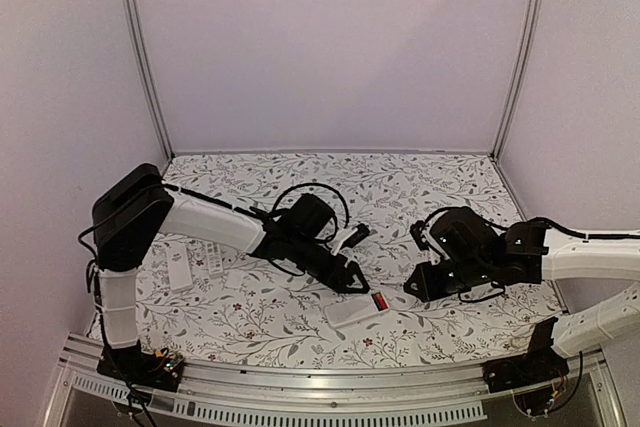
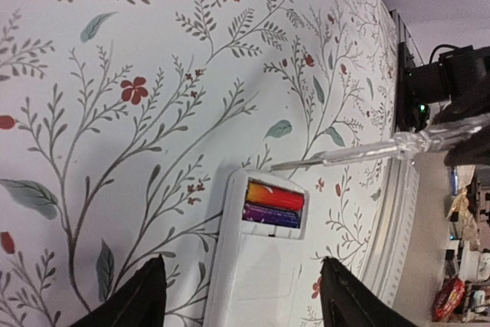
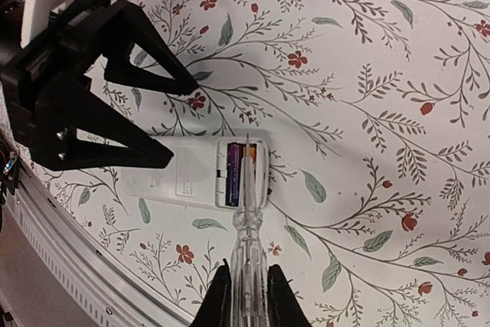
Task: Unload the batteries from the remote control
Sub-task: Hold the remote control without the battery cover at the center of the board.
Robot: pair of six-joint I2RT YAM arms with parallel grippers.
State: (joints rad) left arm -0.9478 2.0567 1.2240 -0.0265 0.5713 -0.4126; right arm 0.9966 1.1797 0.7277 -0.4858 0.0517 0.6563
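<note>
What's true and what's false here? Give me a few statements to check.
1. The batteries sit inside the opened remote. True.
2. The right gripper holds a clear tool. True.
3. The tool's tip is far from the remote. False: it is right at the remote's battery end.
4. The left gripper clamps a battery. False: its jaws are open, one on each side of the remote.
5. The table is plain white. False: it has a floral pattern.

Left claw point(image 2: 241, 264) agape, right claw point(image 3: 246, 272) clamped.
</note>
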